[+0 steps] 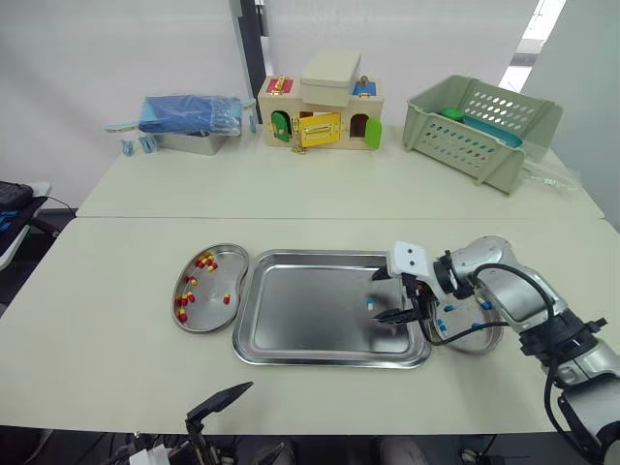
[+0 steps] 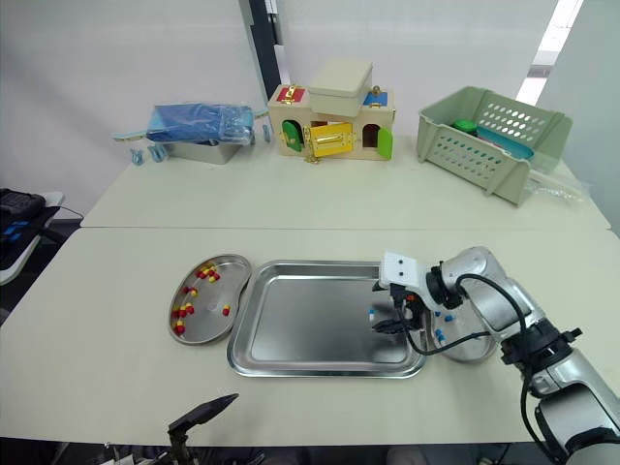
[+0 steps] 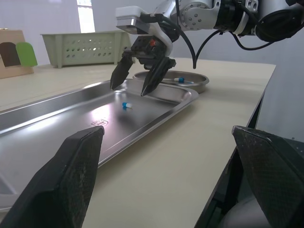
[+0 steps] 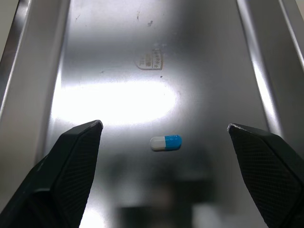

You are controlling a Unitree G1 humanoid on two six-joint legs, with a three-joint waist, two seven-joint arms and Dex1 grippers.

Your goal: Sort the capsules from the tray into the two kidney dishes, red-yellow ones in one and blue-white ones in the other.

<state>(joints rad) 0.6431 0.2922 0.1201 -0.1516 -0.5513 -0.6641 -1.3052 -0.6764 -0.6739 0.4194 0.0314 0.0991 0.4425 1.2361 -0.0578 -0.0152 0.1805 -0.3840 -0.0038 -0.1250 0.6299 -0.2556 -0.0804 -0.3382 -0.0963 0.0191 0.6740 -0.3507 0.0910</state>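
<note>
Nearest of all, the left gripper (image 1: 221, 399) hangs off the near edge of the table on the near side of the tray (image 1: 300, 310); its wrist view shows its two black fingers (image 3: 71, 175) spread wide with nothing between them. One blue-white capsule (image 1: 370, 303) lies loose on the tray floor close to the tray's right end. The right gripper (image 1: 380, 296) is poised just over it with its fingers well apart, gripping nothing. Its own wrist view looks straight down on the capsule (image 4: 166, 143), lying flat between the two fingertips and touched by neither, beside a small stamped mark in the steel. The left wrist view, from low across the tray, shows a gap between those fingertips and the tray floor. Against the tray's left side sits a kidney dish (image 1: 215, 315) holding a scatter of red-yellow capsules (image 1: 203, 260). Against its right side sits the other kidney dish (image 1: 477, 341), largely covered by the right arm, with a few blue-white capsules (image 1: 439, 325) showing inside. Far beyond the tray stand a metal box (image 1: 194, 143) under a blue packet, a wooden toy house (image 1: 320, 111) and a green basket (image 1: 481, 126).
</note>
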